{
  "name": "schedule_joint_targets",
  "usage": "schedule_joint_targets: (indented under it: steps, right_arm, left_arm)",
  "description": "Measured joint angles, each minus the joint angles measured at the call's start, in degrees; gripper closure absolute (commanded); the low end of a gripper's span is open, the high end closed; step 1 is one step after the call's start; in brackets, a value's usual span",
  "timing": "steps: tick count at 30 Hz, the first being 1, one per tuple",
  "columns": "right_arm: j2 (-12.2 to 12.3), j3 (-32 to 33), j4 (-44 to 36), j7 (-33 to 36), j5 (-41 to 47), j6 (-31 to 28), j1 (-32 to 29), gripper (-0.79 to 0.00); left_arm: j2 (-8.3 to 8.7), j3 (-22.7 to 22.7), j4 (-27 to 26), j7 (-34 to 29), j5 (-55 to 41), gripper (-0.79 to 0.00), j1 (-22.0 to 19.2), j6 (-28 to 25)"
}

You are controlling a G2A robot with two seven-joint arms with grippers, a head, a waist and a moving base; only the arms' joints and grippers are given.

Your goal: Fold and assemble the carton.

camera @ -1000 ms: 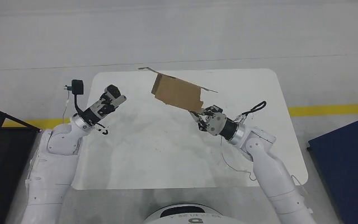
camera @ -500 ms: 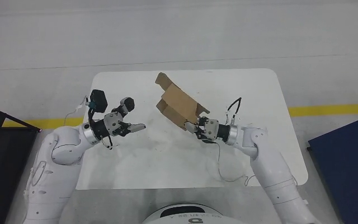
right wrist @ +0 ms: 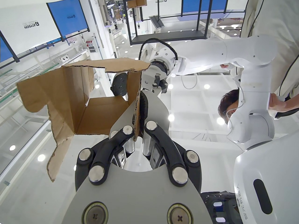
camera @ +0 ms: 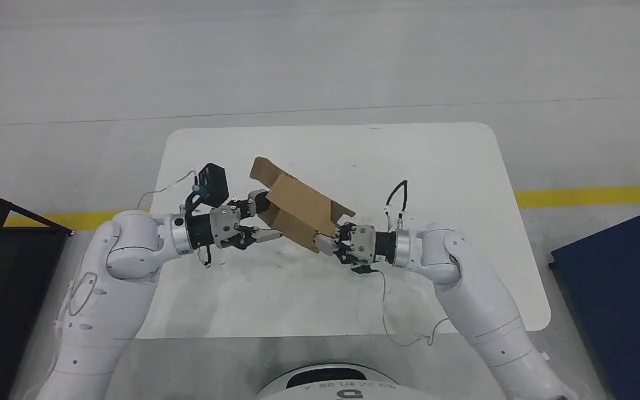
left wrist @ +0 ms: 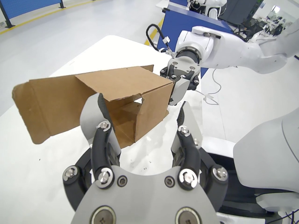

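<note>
above the white table (camera: 450,170) we saw the corrugated carton (camera: 300,206) aloft, likely light, crushable, best held by panel edges. the right gripper (camera: 338,243) pinched its 4 o'clock wall; the left gripper (camera: 258,228) gaped at 8 o'clock.

carton (camera: 300,206) seemingly above the table (camera: 440,170) middle, left gripper (camera: 256,228) left of it, right gripper (camera: 335,243) right
</note>
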Motion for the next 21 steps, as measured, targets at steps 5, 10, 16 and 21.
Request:
schedule_joint_targets:
  steps: [5,10,16,21]
  right_arm:
    - [0.8,-1.2,-1.0,-2.4,2.1,0.0,0.5,0.000]
    - [1.4,-1.8,-1.6,-3.6,3.5,0.0,0.9,0.000]
    - [2.0,-1.3,-2.2,-3.3,3.7,0.0,0.5,0.000]
    - [2.4,-1.2,-2.9,-3.0,3.6,0.0,0.2,0.000]
  left_arm:
    - [0.77,2.1,-0.2,-3.0,-0.4,-0.551,-0.9,0.0]
    - [1.33,2.9,0.5,-2.2,-2.0,-0.477,-1.8,0.0]
    - [1.71,0.8,2.6,2.0,-2.5,-0.397,-2.0,0.7]
    - [2.15,2.1,3.0,1.2,-5.2,-0.379,-1.1,0.0]
